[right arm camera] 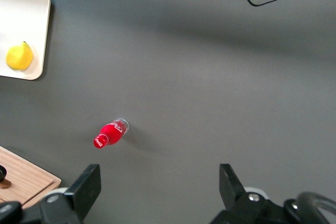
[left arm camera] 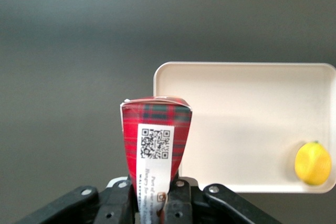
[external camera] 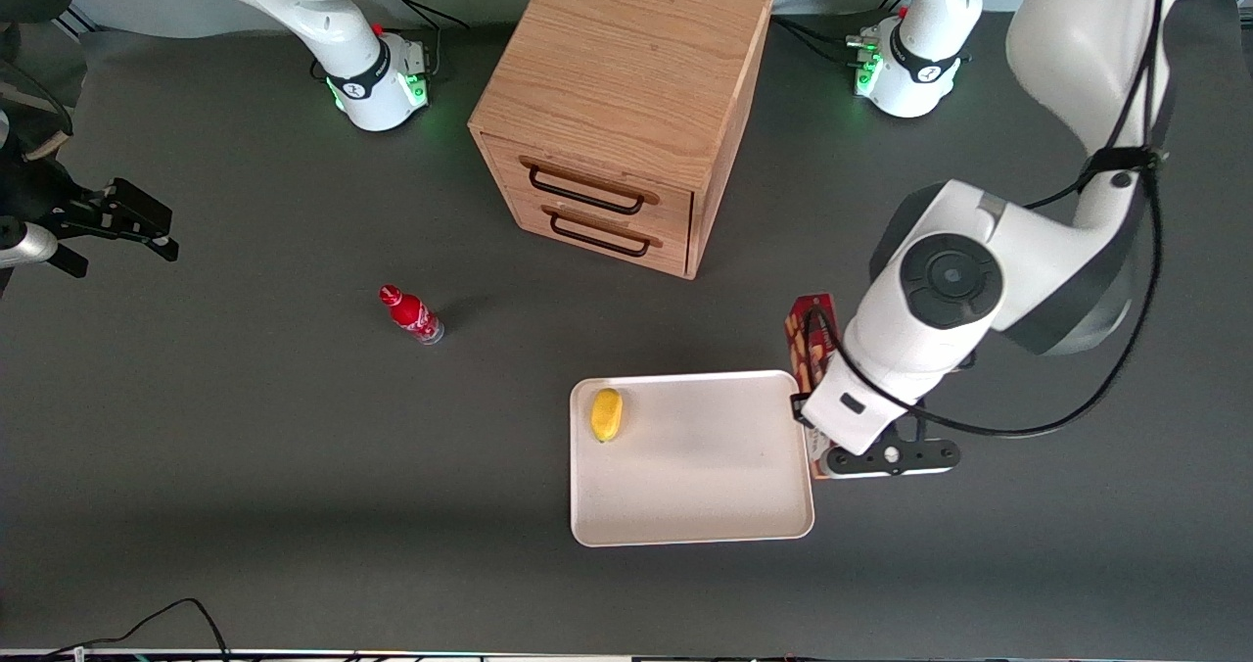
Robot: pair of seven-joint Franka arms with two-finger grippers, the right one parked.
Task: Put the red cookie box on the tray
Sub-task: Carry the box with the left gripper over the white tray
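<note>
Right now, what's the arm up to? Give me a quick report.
Gripper shut on the cookie box, beside the tray. Box not yet on the tray. Lemon on the tray toward the parked arm's end; plenty of bare tray nearer.

Even, bright overhead light is cast on the dark surface (external camera: 245,466); soft shadows are thrown. The hand (left arm camera: 152,203) is seen slightly blurred.

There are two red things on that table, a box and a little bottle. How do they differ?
The red cookie box is a long, flat-sided carton with a white label; the red bottle is small and round. The gripper is closed on the box beside the tray; the bottle lies untouched toward the parked arm's end. Both are red.
</note>
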